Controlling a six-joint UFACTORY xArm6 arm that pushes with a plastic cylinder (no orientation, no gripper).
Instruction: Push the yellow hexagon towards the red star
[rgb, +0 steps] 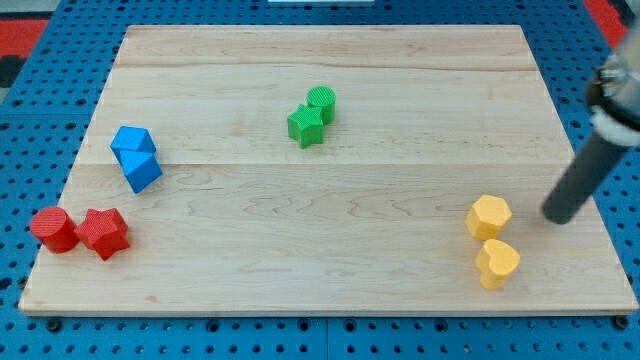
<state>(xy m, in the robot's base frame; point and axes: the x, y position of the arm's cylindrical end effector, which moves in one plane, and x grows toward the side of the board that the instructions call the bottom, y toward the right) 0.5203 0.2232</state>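
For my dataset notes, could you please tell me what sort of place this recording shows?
Probably a robotics lab bench: a wooden board lies on a blue perforated table, small coloured blocks such as the yellow hexagon sit on it, and my tip rests just right of that hexagon.

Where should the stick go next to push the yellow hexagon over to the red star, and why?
Probably slide my tip a little toward the view's left until it touches the yellow hexagon. My tip sits just off the hexagon's right side, apart from it, and the red star lies far across the board at the view's left, so a leftward push seems to aim it right.
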